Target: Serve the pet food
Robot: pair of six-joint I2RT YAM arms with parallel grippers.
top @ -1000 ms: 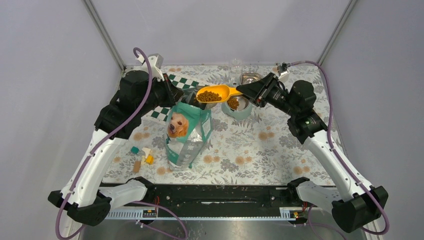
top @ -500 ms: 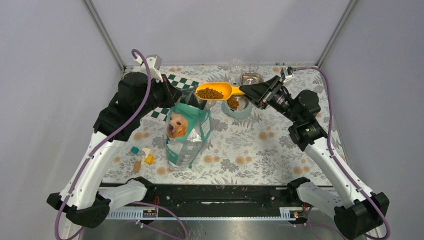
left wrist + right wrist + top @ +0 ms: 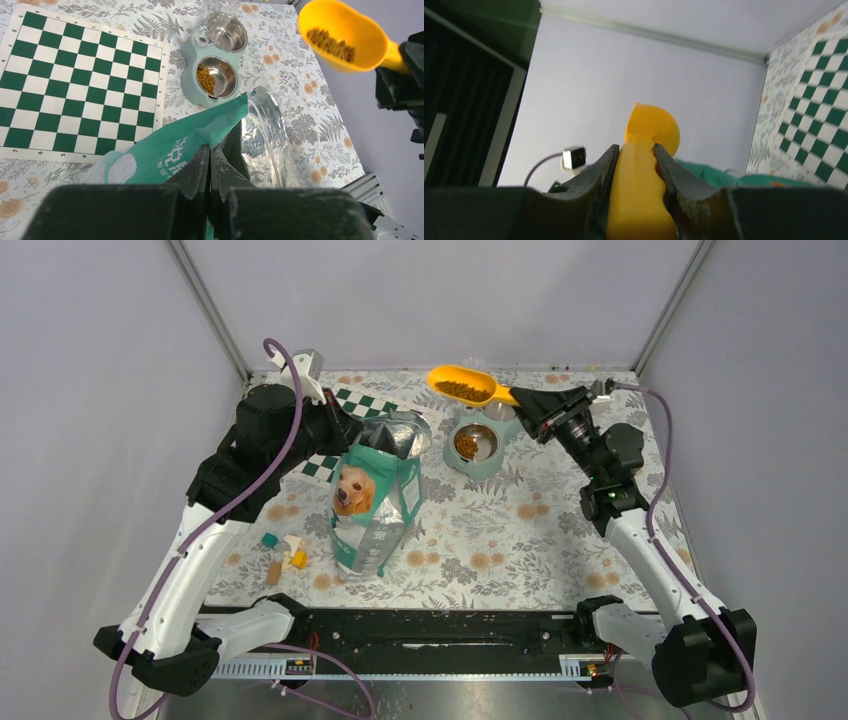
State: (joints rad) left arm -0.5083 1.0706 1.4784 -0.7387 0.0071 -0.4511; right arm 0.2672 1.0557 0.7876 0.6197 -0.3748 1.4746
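My right gripper (image 3: 527,400) is shut on the handle of the orange scoop (image 3: 462,385), held high over the far end of the teal double-bowl feeder (image 3: 456,462). The scoop also shows in the left wrist view (image 3: 350,37) and the right wrist view (image 3: 642,175). Brown kibble (image 3: 460,390) lies in the scoop (image 3: 331,45). More kibble (image 3: 466,444) sits in the feeder's near bowl (image 3: 206,80). My left gripper (image 3: 210,150) is shut on the top edge of the teal dog-picture bag (image 3: 372,502), holding its foil mouth (image 3: 265,135) open.
A green-and-white chessboard (image 3: 75,85) lies left of the feeder. The feeder's far steel bowl (image 3: 227,32) holds no kibble, with a clear bottle (image 3: 217,7) behind it. Small toy blocks (image 3: 283,555) lie front left. Walls close in on the table's sides.
My right gripper has moved the loaded scoop from over the bag's mouth to the right, past the feeder's near bowl toward the back. The left arm and bag have stayed put.
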